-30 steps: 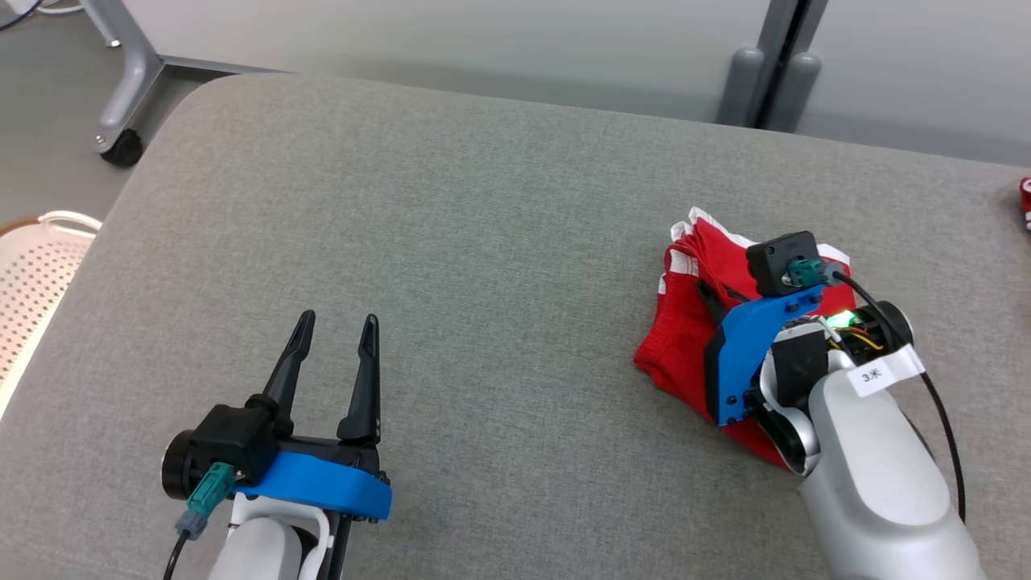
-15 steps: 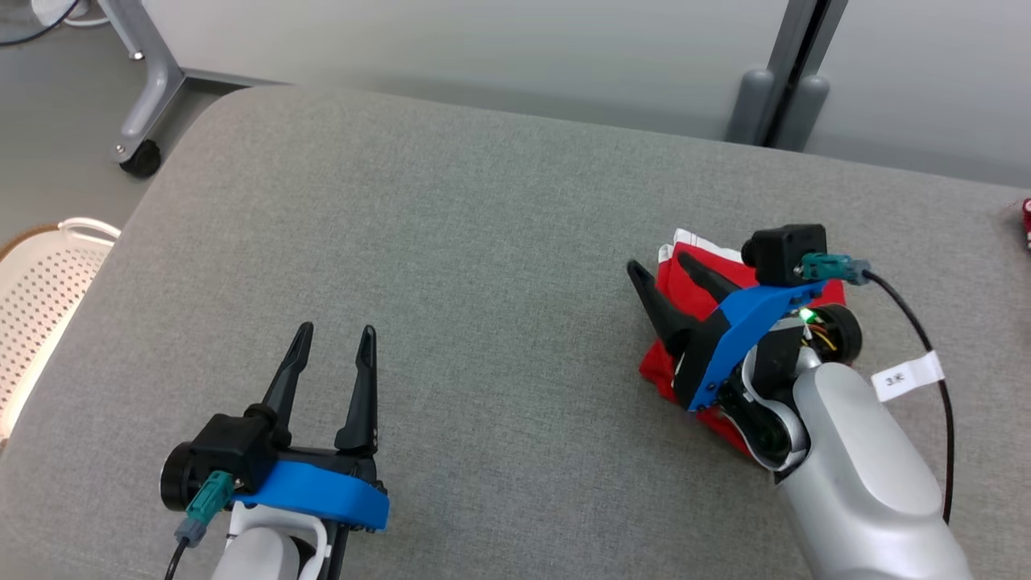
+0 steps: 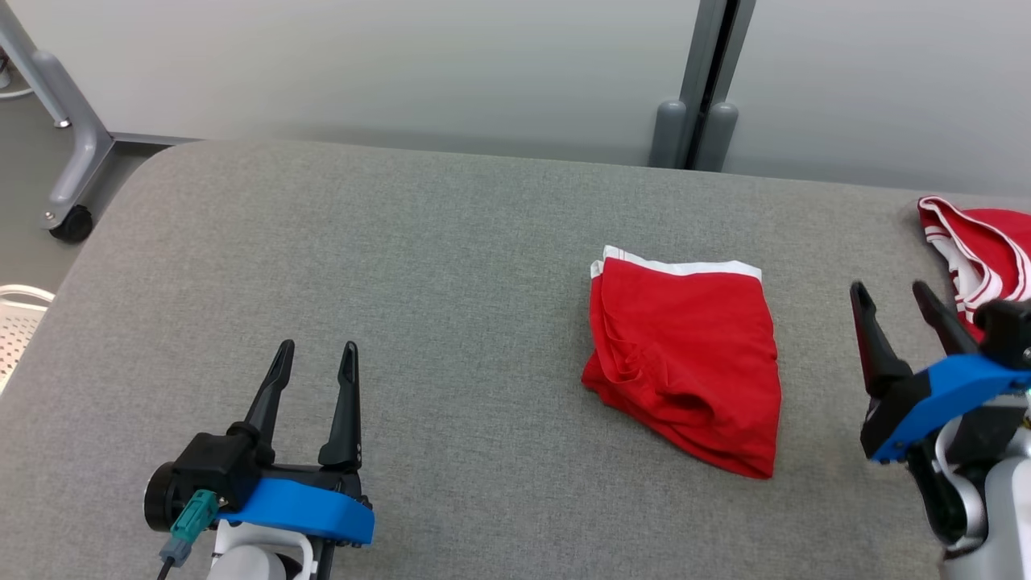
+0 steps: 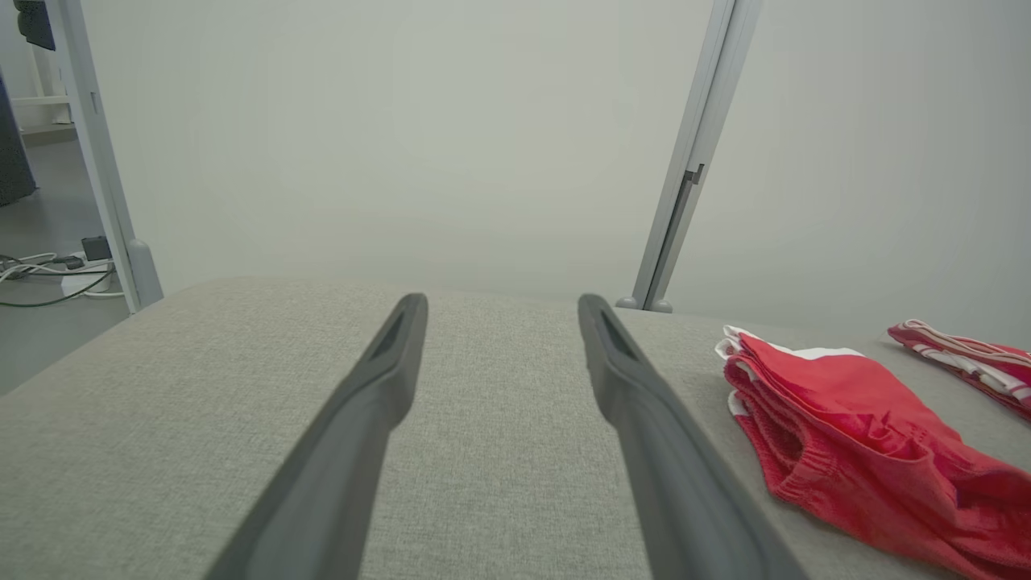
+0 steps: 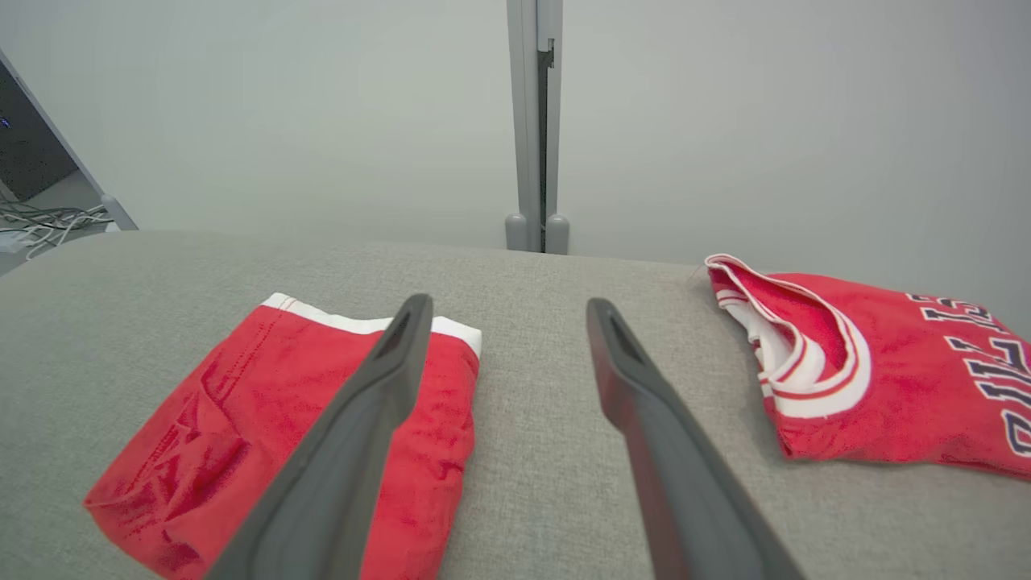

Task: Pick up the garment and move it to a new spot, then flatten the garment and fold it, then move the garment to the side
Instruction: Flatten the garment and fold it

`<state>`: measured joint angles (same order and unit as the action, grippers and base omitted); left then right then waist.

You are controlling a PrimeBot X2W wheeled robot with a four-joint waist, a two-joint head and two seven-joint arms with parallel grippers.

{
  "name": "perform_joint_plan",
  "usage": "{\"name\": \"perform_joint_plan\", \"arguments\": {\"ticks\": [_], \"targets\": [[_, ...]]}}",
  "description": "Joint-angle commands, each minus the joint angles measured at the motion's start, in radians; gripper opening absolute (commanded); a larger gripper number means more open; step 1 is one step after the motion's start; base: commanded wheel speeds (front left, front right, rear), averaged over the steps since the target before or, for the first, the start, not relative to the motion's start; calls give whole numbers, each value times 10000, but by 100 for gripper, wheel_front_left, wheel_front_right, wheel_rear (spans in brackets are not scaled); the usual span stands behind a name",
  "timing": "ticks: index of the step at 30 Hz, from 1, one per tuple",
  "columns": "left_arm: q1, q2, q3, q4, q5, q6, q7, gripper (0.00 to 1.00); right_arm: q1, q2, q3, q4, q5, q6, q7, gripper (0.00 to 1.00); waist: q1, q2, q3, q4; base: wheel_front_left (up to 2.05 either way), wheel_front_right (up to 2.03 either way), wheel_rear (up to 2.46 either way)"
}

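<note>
The garment, red shorts with a white waistband, lies folded on the grey padded table, right of centre. My right gripper stands open to its right, a short gap away, with nothing between its fingers. In the right wrist view the garment sits at lower left, partly behind the left finger of my open right gripper. My left gripper is open and empty at the near left, far from the garment. The left wrist view shows my left gripper over bare table, the garment off to its right.
A second red garment, a jersey with white trim and lettering, lies at the table's far right edge, just beyond my right gripper; the jersey also appears in the right wrist view. A white perforated basket stands off the table's left side. A wheeled frame leg is at back left.
My right gripper opened, let go of the garment and drew back to the right; the garment now lies uncovered. The head camera has also shifted, bringing the jersey into view.
</note>
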<state>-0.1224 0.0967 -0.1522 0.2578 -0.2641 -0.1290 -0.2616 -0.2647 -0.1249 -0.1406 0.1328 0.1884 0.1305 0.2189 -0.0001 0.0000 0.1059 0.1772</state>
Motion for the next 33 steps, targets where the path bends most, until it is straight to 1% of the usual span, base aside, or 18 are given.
{"name": "perform_joint_plan", "arguments": {"ticks": [1, 3, 5, 6, 7, 8, 14, 19, 22, 24, 26, 29, 31, 33], "targets": [[9, 28, -7, -41, 32, -19, -42, 100, 229, 41, -41, -25, -230, 5, -14, 100, 1, 0, 14, -27, 0, 0, 0], [-58, 37, -6, -66, 19, -19, -42, 100, 421, 66, -67, 103, -677, 5, -131, 100, 1, 0, 111, -60, 0, 0, 0], [-156, 39, -34, -83, 1, -19, -42, 100, 536, 138, 203, 402, -995, 5, -178, 100, 1, 0, 233, -56, 0, 0, 0], [-213, 47, -45, -105, -12, -19, -43, 100, 490, 170, 406, 555, -1117, 5, -237, 87, 1, 0, 323, -48, 0, 0, 0], [-272, 52, -59, -123, -27, -19, -43, 100, 380, 182, 643, 767, -1231, 5, -278, 35, 1, 0, 398, -32, 0, 0, 0], [-316, 69, -72, -125, -35, -19, -43, 100, 232, 226, 911, 1037, -1291, 5, -324, 0, 1, 0, 475, -13, 0, 0, 0], [-531, 120, -206, -58, -59, -19, -43, 100, -652, 430, 2498, 2733, -1533, 5, -601, 0, 1, 0, 647, 244, 0, 0, 0], [-490, 139, -190, -5, -81, -19, -43, 100, -983, 574, 4054, 3707, -1166, 4, -541, 0, 1, 0, 529, 406, 0, 0, 0], [-408, 152, -148, 20, -107, -20, -43, 100, -1062, 633, 5115, 4050, -881, 5, -538, 0, 1, 0, 456, 408, 0, 0, 0], [-347, 169, -91, 19, -123, -20, -43, 100, -1095, 674, 5883, 4209, -472, 5, -626, 0, 1, 0, 419, 372, 0, 0, 0], [-308, 148, -45, 13, -105, -20, -43, 100, -1181, 676, 6546, 4211, -27, 4, -736, 0, 1, 0, 382, 311, 0, 0, 0], [-294, 117, 7, 1, -60, -20, -43, 100, -1264, 709, 7396, 3903, 840, 4, -1004, 0, 1, 0, 331, 214, 0, 0, 0], [-267, 115, 47, 10, -38, -20, -43, 100, -1207, 714, 7696, 3535, 1507, 4, -1222, 0, 1, 0, 255, 134, 0, 0, 0], [-191, 120, 117, 25, -21, -20, -43, 100, -1155, 712, 7738, 2919, 1989, 5, -1586, 0, 1, 0, 174, 44, 0, 0, 0]]}}
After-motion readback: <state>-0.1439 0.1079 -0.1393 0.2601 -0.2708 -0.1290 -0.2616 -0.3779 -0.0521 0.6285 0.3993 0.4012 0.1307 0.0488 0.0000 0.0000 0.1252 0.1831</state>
